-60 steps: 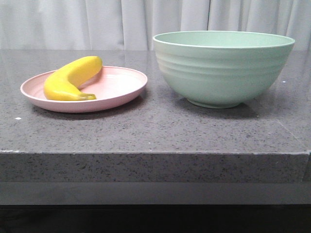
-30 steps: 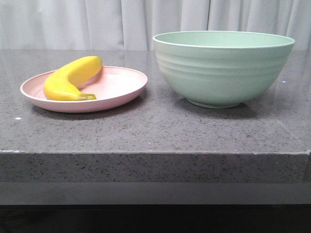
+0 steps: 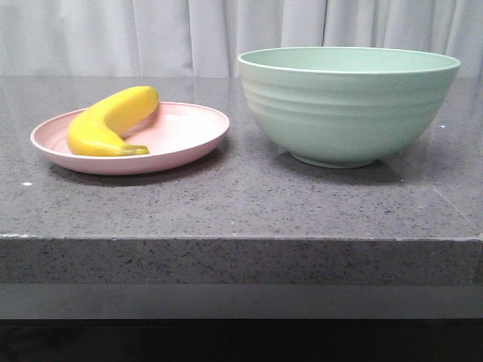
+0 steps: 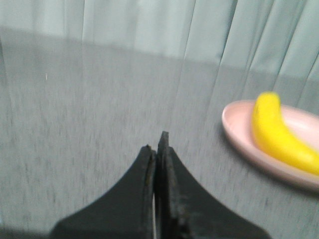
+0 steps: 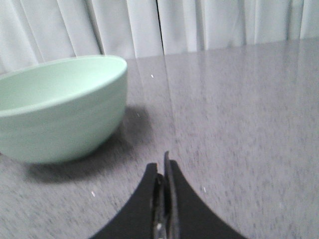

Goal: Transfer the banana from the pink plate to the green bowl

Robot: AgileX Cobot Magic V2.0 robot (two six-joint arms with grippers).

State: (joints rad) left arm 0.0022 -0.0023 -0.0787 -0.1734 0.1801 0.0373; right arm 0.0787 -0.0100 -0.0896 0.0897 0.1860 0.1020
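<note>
The yellow banana lies on the pink plate at the left of the dark stone table in the front view. The green bowl stands upright to the plate's right, apart from it. No gripper shows in the front view. In the left wrist view my left gripper is shut and empty above the table, away from the plate and banana. In the right wrist view my right gripper is shut and empty, beside the bowl and apart from it.
The grey speckled table has its front edge close to the camera. A pale curtain hangs behind the table.
The front picture shifts very slightly; the banana, plate and bowl keep their places.
</note>
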